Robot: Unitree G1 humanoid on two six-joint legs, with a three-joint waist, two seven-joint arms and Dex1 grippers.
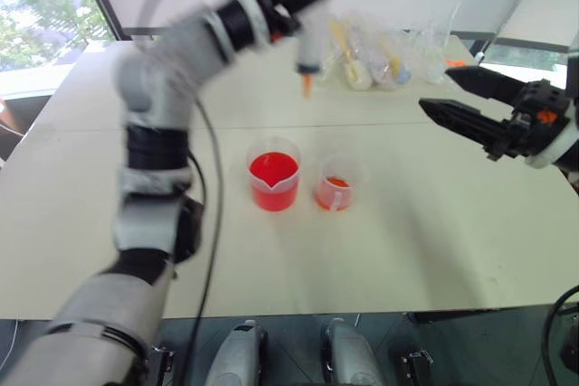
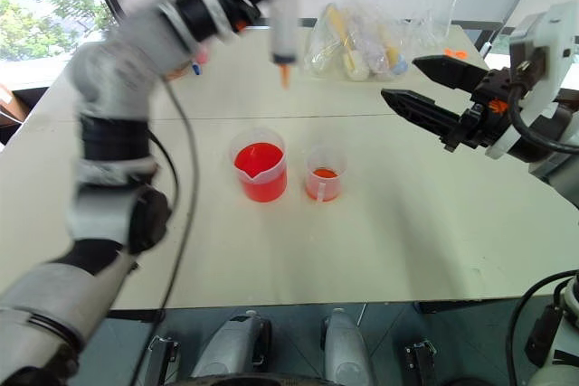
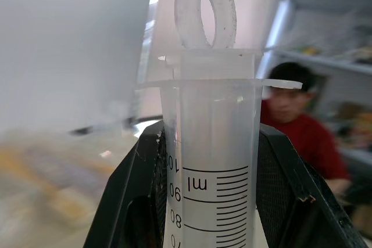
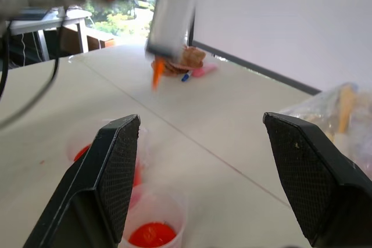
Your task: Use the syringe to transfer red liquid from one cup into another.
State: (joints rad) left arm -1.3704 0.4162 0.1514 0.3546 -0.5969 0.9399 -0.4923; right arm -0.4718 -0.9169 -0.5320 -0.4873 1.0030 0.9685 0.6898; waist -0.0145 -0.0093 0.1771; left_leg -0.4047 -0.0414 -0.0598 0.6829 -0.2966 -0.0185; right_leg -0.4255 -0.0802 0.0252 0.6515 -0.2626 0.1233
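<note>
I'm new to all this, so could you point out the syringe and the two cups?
syringe (image 2: 283, 20): right eye view, on its clear barrel.
larger red beaker (image 2: 261, 169): right eye view, its wall.
smaller cup (image 2: 324, 183): right eye view, its wall.

Bright daylight from the window (image 1: 41, 6) lights the scene evenly, while the raised left arm (image 1: 194, 38) smears with motion blur.
</note>
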